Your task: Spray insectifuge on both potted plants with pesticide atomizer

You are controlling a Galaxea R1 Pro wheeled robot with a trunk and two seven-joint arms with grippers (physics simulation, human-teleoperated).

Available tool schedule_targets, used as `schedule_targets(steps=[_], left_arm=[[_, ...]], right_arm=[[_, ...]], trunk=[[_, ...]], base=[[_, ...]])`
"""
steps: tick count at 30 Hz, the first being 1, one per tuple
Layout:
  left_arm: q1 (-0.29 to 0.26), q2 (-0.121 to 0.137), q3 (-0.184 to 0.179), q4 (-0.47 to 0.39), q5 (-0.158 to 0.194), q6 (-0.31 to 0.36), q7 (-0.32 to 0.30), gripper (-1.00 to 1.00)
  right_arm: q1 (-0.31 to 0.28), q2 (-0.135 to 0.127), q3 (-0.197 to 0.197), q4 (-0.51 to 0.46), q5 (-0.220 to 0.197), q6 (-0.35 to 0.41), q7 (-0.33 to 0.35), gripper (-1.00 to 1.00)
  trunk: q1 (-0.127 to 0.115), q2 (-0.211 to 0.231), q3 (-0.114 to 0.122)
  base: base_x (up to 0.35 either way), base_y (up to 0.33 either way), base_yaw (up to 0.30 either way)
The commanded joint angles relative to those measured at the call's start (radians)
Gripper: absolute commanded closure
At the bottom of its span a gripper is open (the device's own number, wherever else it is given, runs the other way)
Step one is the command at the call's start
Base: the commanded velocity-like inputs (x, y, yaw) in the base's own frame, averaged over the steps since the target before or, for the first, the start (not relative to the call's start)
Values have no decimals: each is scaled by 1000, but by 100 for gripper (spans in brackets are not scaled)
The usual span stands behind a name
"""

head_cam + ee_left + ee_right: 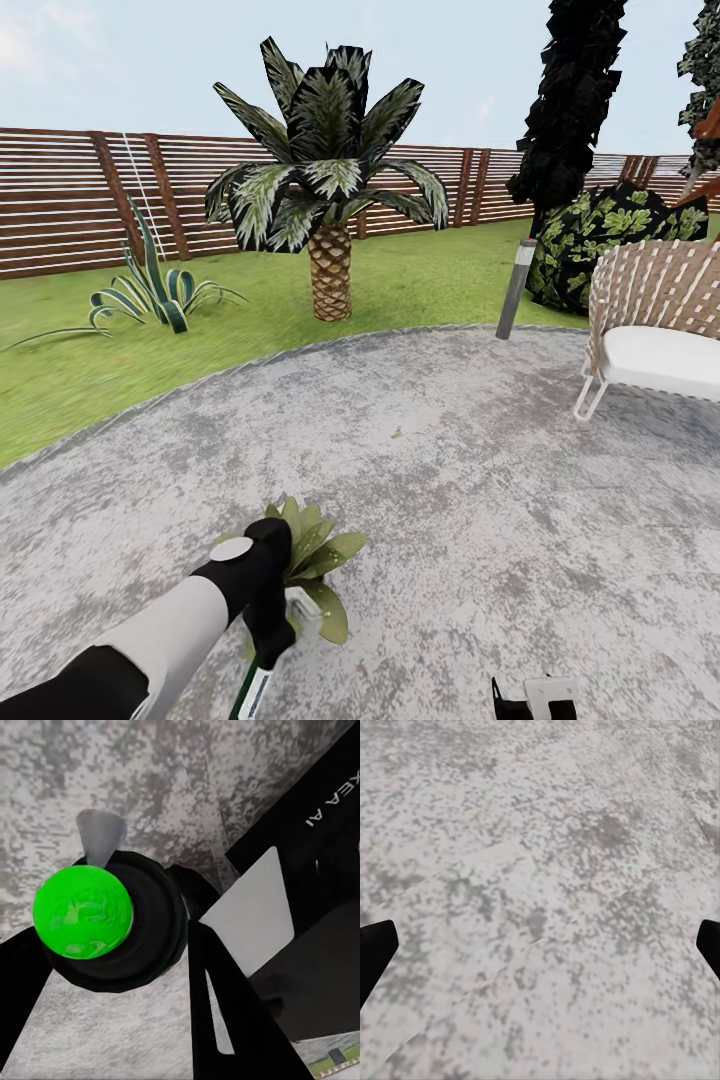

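Atomizer [82,912] pinched in left gripper [262,655] by plant [315,560]; aim nozzle at leaves; right gripper [540,945] spread, idle.

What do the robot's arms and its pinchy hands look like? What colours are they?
The left arm is a smooth round tube, white in the middle with black sections at either end and a pale round cap near the wrist. The left gripper has flat black fingers, and white lettering is printed on black robot bodywork beside it. The right gripper has black fingertips too.
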Motion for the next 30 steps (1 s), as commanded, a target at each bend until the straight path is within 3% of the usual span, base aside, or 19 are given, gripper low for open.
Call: schedule_targets(steps=[1, 5, 8, 14, 20, 30], left_arm=[[0, 1, -2, -1, -8, 11, -2, 100], [6, -3, -1, 1, 0, 11, 74, 100], [8, -6, 0, 0, 11, 11, 89, 100], [8, -7, 10, -3, 16, 11, 96, 100], [8, -7, 56, -4, 16, 9, 99, 100], [21, -2, 56, 3, 16, 7, 100, 100]], right_arm=[[-1, 0, -4, 1, 11, -3, -6, -100], [0, 2, -3, 1, 11, -3, -6, -100], [0, 2, -4, 1, 11, -3, -6, -100], [0, 1, -3, 1, 12, -3, -6, -100], [0, 1, -4, 1, 12, -3, -6, -100], [0, 1, -4, 1, 11, -3, -6, -100]], trunk=[[0, 0, -1], [0, 0, -1], [0, 0, -1], [0, 0, -1], [0, 0, -1], [0, 0, -1]], base=[[0, 0, 0], [0, 0, 0], [0, 0, 0], [55, 0, 0], [185, 0, 0], [6, 0, 0]])
